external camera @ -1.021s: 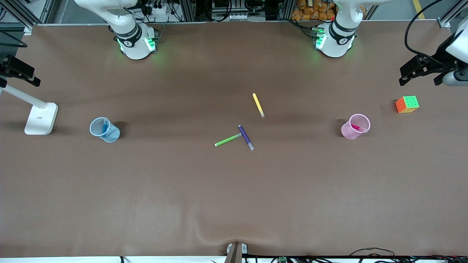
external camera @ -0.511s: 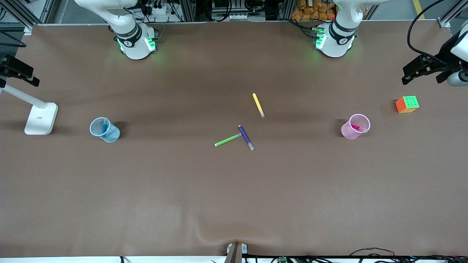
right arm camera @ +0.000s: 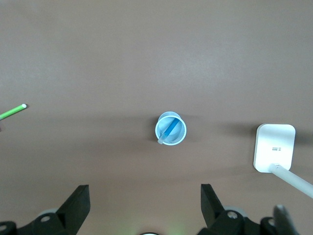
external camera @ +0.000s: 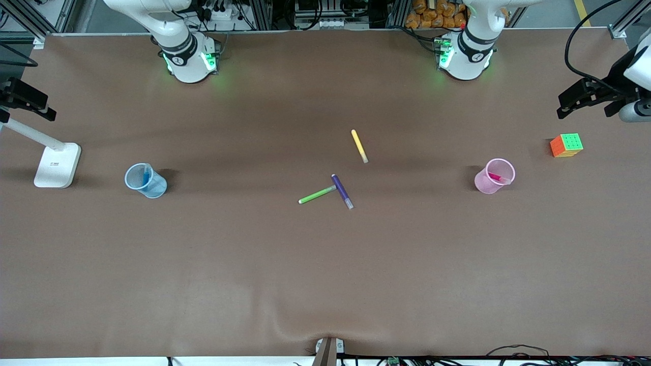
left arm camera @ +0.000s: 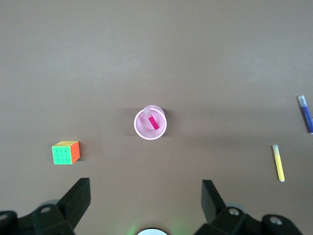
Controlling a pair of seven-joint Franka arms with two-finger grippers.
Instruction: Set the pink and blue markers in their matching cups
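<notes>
The pale pink cup [external camera: 483, 182] stands toward the left arm's end of the table, and the pink marker [external camera: 499, 178] leans inside it. The pale blue cup [external camera: 155, 188] stands toward the right arm's end with the blue marker [external camera: 146, 177] in it. My left gripper [external camera: 584, 108] hangs high over the table near the pink cup [left arm camera: 142, 133], open and empty [left arm camera: 145, 188]; the pink marker [left arm camera: 153, 121] shows inside. My right gripper [external camera: 28, 104] hangs high near the blue cup [right arm camera: 182, 137], open and empty [right arm camera: 145, 192]; the blue marker [right arm camera: 169, 129] rests in that cup.
A yellow marker [external camera: 359, 145], a green marker [external camera: 317, 194] and a dark purple marker [external camera: 342, 191] lie mid-table. A colour cube [external camera: 566, 145] sits beside the pink cup. A white lamp base [external camera: 57, 163] stands beside the blue cup.
The left gripper shifts very slightly up in the air. The cups, the markers and the right gripper stay where they were.
</notes>
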